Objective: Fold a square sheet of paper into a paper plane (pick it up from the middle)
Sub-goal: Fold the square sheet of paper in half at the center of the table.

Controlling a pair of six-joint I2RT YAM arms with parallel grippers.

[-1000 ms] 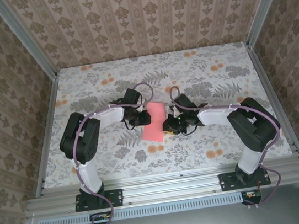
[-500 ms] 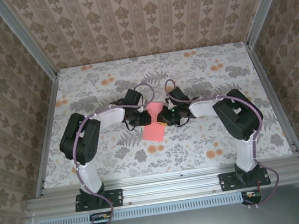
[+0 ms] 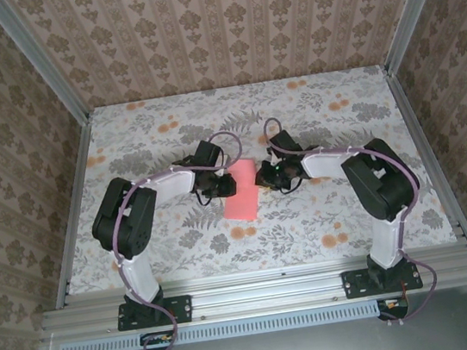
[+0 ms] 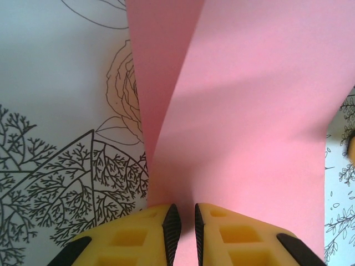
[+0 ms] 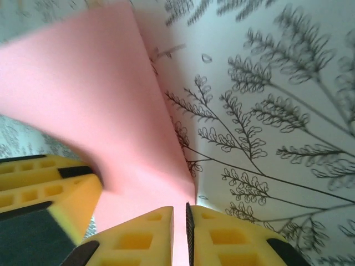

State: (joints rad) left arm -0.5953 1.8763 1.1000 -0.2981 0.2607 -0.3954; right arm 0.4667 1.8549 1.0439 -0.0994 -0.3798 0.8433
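The square sheet of paper [image 3: 240, 197] is sitting near the middle of the flower-print table [image 3: 352, 210], bowing up into a narrow coral-pink strip between the two arms. The left gripper [image 4: 187, 213] is pressing down on the sheet near its left edge, its yellow fingers drawn almost together on the thin paper. The right gripper [image 5: 179, 215] is sliding along the opposite edge, and the two grippers are facing each other closely across the paper.
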